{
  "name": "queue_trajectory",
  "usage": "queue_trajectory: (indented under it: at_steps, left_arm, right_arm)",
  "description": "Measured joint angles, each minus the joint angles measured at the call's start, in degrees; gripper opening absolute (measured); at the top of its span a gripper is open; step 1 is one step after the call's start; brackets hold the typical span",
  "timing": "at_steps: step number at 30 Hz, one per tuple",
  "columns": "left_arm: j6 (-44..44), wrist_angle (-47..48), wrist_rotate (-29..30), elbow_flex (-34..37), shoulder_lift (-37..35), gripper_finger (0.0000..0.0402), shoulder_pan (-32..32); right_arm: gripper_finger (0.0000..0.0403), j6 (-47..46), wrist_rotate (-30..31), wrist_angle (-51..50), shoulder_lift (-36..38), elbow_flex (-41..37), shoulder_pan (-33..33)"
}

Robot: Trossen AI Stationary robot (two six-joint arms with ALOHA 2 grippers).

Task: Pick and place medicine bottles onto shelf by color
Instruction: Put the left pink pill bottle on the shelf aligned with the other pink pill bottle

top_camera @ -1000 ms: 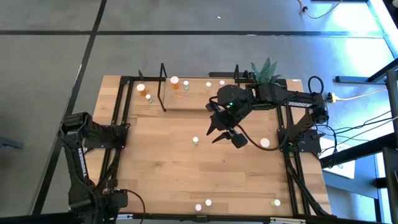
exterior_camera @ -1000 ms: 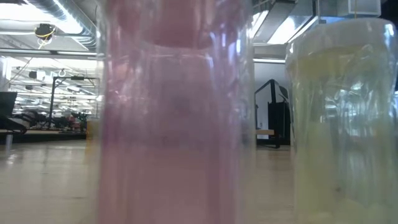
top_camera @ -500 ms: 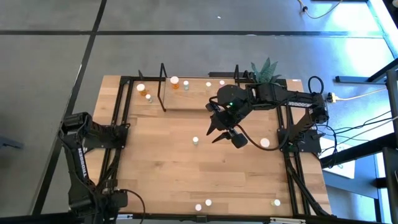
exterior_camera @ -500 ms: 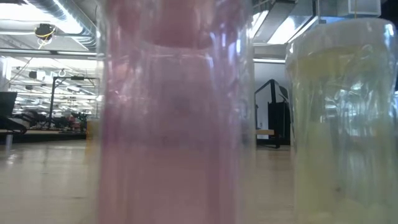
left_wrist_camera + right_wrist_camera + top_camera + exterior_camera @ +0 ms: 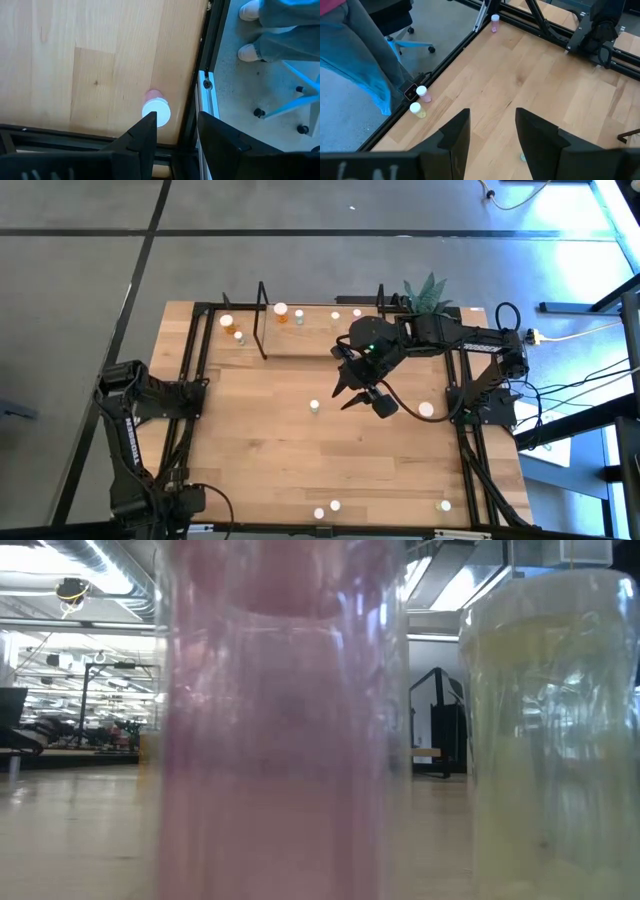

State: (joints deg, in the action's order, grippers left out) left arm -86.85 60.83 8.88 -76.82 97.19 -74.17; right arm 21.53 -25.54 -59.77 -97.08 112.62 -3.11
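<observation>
White writing on the left arm. Right gripper (image 5: 352, 394) over mid-table (image 5: 260, 440), jaws parted, empty, green-bodied bottle (image 5: 314, 407) just beside. Left gripper (image 5: 172, 127) parked, jaws parted, pink bottle (image 5: 155, 110) just ahead.

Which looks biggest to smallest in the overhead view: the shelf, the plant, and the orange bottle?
1. The shelf, widest by far, spanning the table's far edge between its black loops.
2. The plant, a clump of green leaves at the shelf's right end.
3. The orange bottle, a tiny white-capped dot on the shelf.
</observation>
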Motion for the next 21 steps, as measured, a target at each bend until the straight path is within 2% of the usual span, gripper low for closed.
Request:
queue_trajectory:
  at_steps: [9,12,21]
  left_arm:
    - [-0.11,-0.01,2.08,0.0,0.0,0.0135,-0.02]
    - [-2.65,0.01,2.92,0.0,0.0,0.0135,-0.02]
    - [-3.0,-0.03,2.14,0.0,0.0,0.0135,-0.11]
  right_arm:
    - [0.0159,0.0,0.01,0.0,0.0,0.0,-0.01]
    - [0.0159,-0.01,0.0,-0.02,0.0,0.0,0.0]
    - [0.0159,0.0,0.01,0.0,0.0,0.0,0.0]
